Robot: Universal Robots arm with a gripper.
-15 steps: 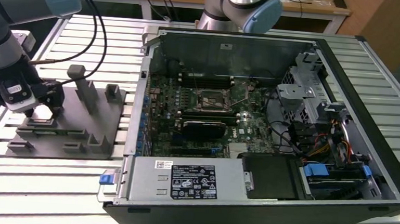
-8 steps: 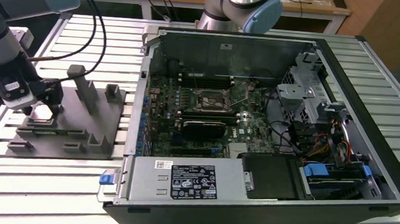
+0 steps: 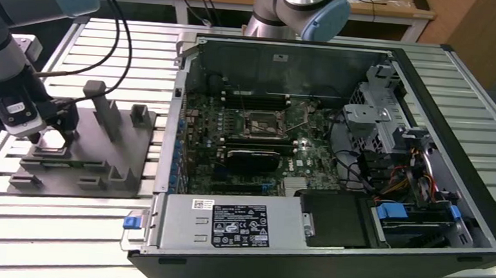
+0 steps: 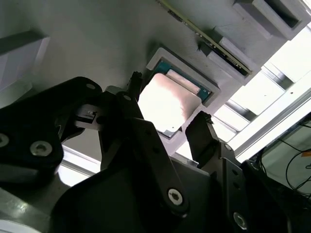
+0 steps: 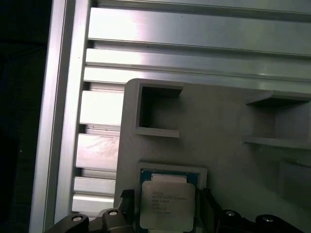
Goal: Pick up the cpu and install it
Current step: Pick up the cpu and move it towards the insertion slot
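Cpu [image 5: 166, 204] lies flat in a shallow square pocket near one edge of the grey fixture [image 5: 218, 126]. Its pale metal top faces up, and the green rim of its board shows around the lid. The gripper [image 4: 168, 104] hangs directly over it with the jaws spread, one fingertip [image 5: 127, 199] on each side of the chip. In the first wrist view a narrow gap shows between each finger and the chip's edge, so nothing is grasped yet. In the exterior view the gripper [image 3: 54, 133] is down at the fixture [image 3: 130, 170], which rests on the slatted table [image 3: 70, 231]. The open computer case [image 3: 309, 272] stands just beside the fixture, on the exterior view's right of it.

The step in hand looks like the grasp. To do it well, I judge the fingers should meet two opposite edges of the chip squarely and at the same moment. They should sit low enough to catch its thin side yet stay clear of the pocket's walls. A lopsided closing could tilt the chip or wedge it against the pocket's rim, and light pressure suits so thin a part.

The chip's lid carries several lines of small dark print that I cannot make out. A black-and-white label [image 3: 241, 226] and a smaller white sticker [image 3: 202, 205] sit on the metal box in the case corner nearest the fixture, and their print is equally unreadable.
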